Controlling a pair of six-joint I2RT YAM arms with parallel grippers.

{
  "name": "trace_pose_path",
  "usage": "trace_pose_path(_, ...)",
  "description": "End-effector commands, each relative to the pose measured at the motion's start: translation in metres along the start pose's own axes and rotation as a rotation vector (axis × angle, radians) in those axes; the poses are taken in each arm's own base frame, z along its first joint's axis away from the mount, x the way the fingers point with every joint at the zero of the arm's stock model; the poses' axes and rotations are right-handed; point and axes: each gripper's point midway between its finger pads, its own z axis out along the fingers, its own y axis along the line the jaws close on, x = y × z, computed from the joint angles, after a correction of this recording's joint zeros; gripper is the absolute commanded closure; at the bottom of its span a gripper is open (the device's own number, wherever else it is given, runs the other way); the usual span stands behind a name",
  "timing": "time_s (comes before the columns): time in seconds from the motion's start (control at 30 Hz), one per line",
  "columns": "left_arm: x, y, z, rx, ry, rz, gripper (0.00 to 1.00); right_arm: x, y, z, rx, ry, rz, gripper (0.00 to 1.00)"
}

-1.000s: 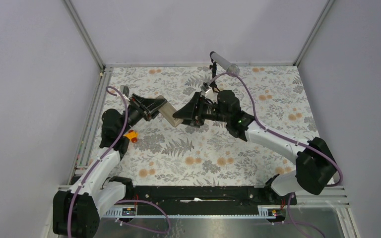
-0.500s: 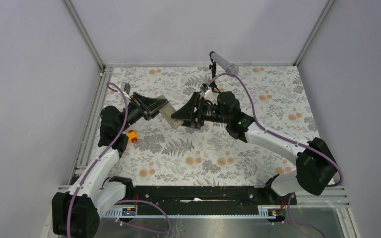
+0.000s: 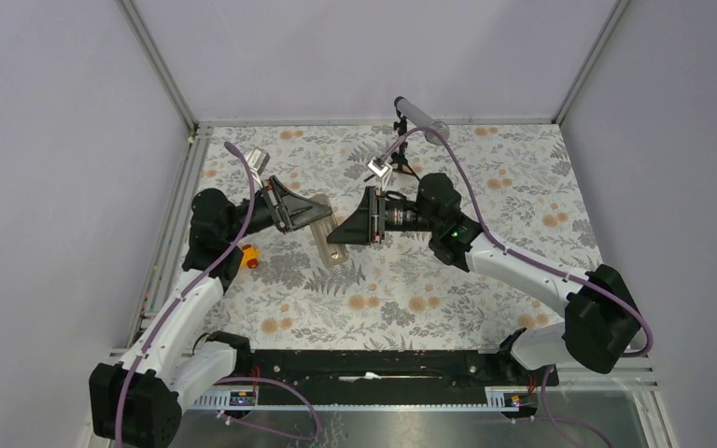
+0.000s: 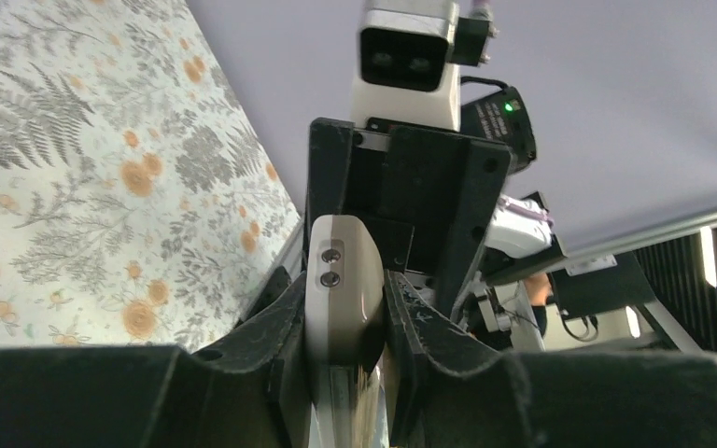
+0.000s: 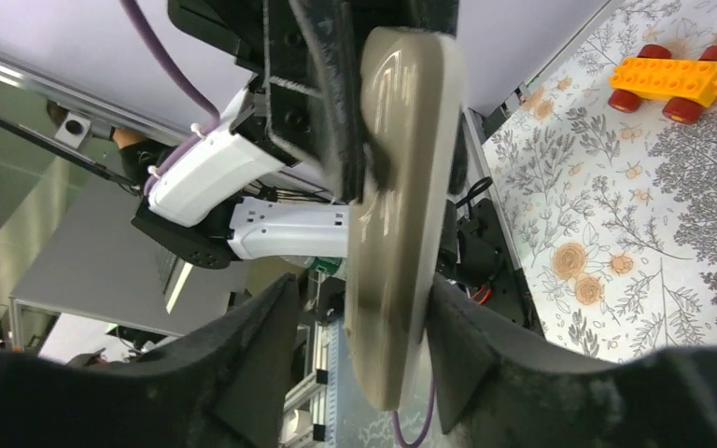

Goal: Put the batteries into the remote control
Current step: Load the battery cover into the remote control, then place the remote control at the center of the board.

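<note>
The remote control (image 3: 330, 247) shows its beige-grey back and hangs above the mat between the two arms. My left gripper (image 3: 316, 217) is shut on it; in the left wrist view the remote (image 4: 341, 280) is pinched between both fingers, with two small screws facing the camera. My right gripper (image 3: 345, 231) faces it from the right and is open. In the right wrist view the remote's end (image 5: 397, 233) sits between the spread jaws, close to the right finger and with a gap to the left finger. The batteries are hidden.
An orange toy car (image 3: 247, 255) lies on the floral mat by the left arm, also in the right wrist view (image 5: 672, 77). A grey tube on a small stand (image 3: 418, 117) is at the back edge. Walls enclose the mat on three sides.
The left wrist has lifted and turned, swinging the remote so that its free end points down toward the near side. The right gripper has shifted slightly and now stands open around the remote's end.
</note>
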Motion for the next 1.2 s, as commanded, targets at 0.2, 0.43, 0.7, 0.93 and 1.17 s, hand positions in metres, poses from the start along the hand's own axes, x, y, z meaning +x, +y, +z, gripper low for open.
trace_pose_path(0.2, 0.004, -0.024, 0.010, 0.058, 0.032, 0.088, 0.85, 0.003, -0.002, 0.001, 0.018, -0.039, -0.063, 0.83)
trace_pose_path(0.43, -0.006, 0.028, -0.007, -0.288, -0.063, 0.145, 0.01, 0.012, -0.083, -0.031, 0.468, -0.088, -0.023, 0.96)
trace_pose_path(0.7, -0.033, 0.087, -0.082, -0.792, -0.215, 0.291, 0.01, 0.066, -0.198, -0.193, 1.323, -0.108, -0.085, 0.97)
trace_pose_path(0.93, -0.025, 0.087, -0.084, -0.773, -0.218, 0.284, 0.01, 0.098, -0.221, -0.275, 1.723, 0.008, -0.116, 0.93)
trace_pose_path(1.17, -0.023, 0.078, -0.082, -0.738, -0.207, 0.307, 0.01, 0.097, -0.229, -0.281, 1.834, 0.054, -0.099, 0.91)
